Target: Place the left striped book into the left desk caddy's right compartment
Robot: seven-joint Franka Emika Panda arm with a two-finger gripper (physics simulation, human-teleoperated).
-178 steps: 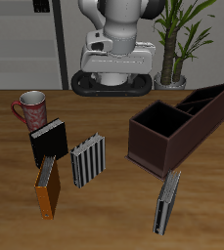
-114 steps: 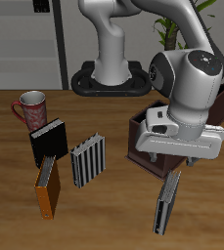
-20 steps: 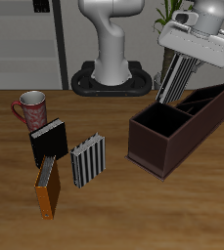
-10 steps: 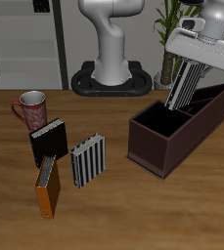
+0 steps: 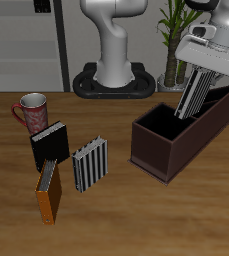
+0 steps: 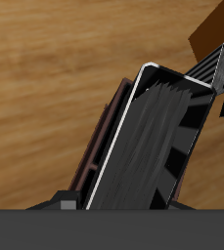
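From the exterior view I have the hand (image 5: 208, 68) up above the left desk caddy (image 5: 182, 133), clamped on the left striped book (image 5: 195, 94). The book hangs tilted, its upper end in the hand and its lower end dipping toward the caddy's dark interior near the inner divider; I cannot tell from here whether it is over the right compartment (image 5: 169, 124) or the narrower section, or whether it touches anything. The caddy sits on the table (image 5: 116, 215) with its long side running diagonally. Well apart from it, nearer the other side of the table, stand the second striped book (image 5: 91, 164), the black book (image 5: 50, 146) just behind it, and the orange book (image 5: 49, 192) nearer the table's front edge. A red mug (image 5: 31, 111) is farther back, beside the black book.

In the wrist view the left striped book (image 6: 153, 137) fills the middle of my picture, dark with a pale outline along its edge, and runs out from the hand at a slant. A maroon wall of the caddy (image 6: 102, 139) shows just alongside it, over the wooden table (image 6: 45, 88). The second striped book (image 6: 213, 66) is visible beyond.
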